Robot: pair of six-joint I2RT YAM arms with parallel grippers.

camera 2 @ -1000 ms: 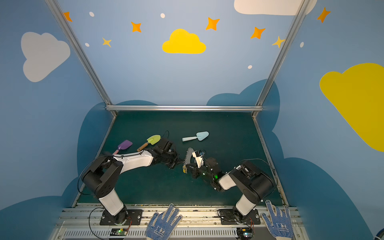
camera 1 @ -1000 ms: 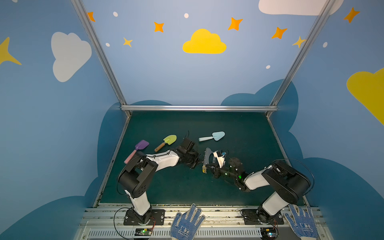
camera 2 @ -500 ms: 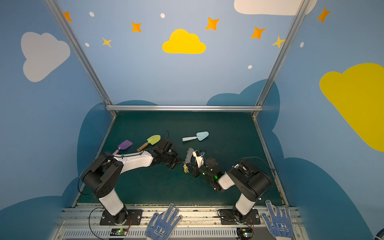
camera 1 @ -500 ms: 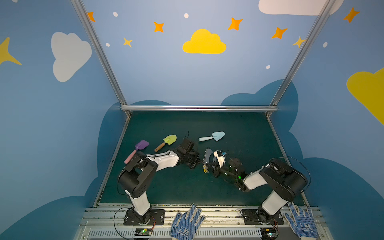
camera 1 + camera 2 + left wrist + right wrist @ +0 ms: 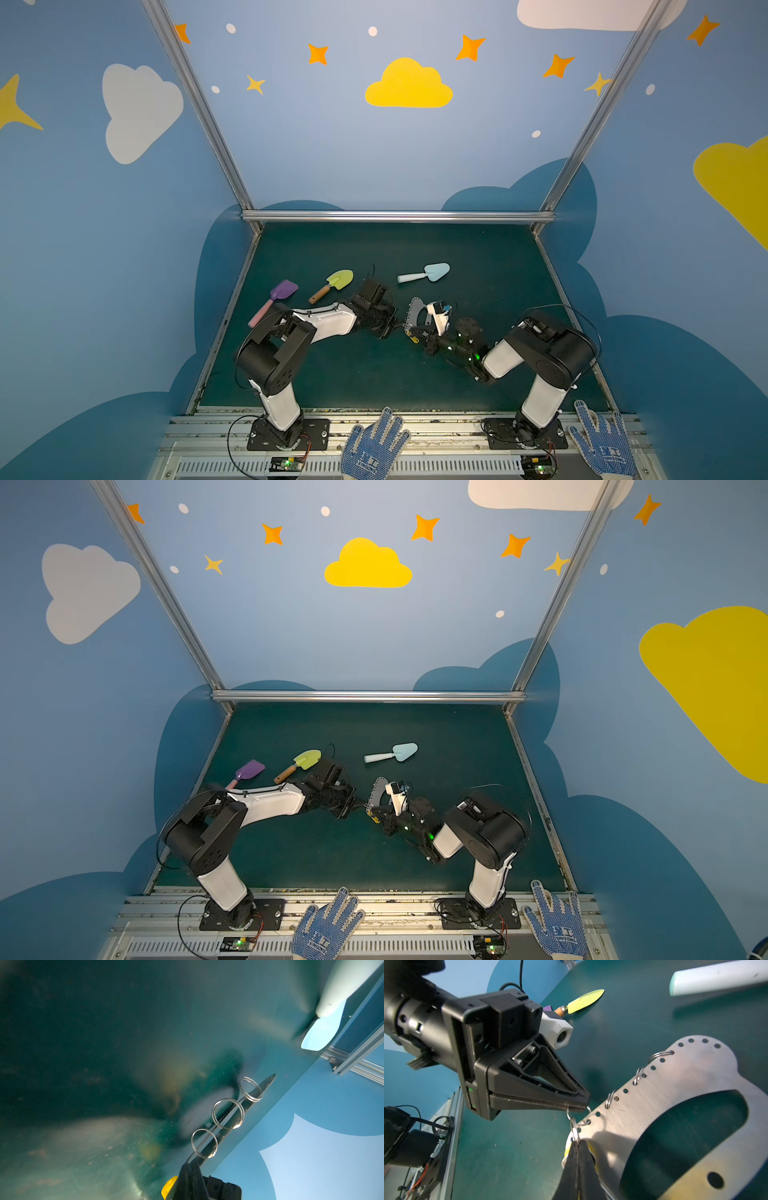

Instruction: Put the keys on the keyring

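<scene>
Right arm (image 5: 552,353) is the only big thing that's shifted lately. Its elbow has crept a bit toward the left of the frame in both top views, while the left arm (image 5: 328,328) looks parked where it was. The working end hasn't gone anywhere, so I'd read that as the arm re-angling its wrist rather than carrying anything off.

As for the keyring (image 5: 675,1084), the grey plate with the oval cutout, it hasn't budged either. It's in the lower middle of the top views, roughly flat, broad face up, over the green mat (image 5: 374,374), right between the two claws. Whether anything's propping it up I can't make out.

Then the left claw (image 5: 581,1108): fully closed, tips nipping a small wire ring (image 5: 569,1114) at the plate's holed edge, centre of the right wrist view. Same story for the right claw (image 5: 578,1144), which comes up from the bottom edge of that view. It's clamped on the keys (image 5: 574,1132), with the yellow tag (image 5: 566,1148) peeking out beside it.

So the key sits right at the plate's edge. Whether the pinched ring is the plate's or the key bunch's, and whether anything's threaded yet, is too small to call. My guess is it's mid-threading, and that little twist is meant to work the key along the ring.
</scene>
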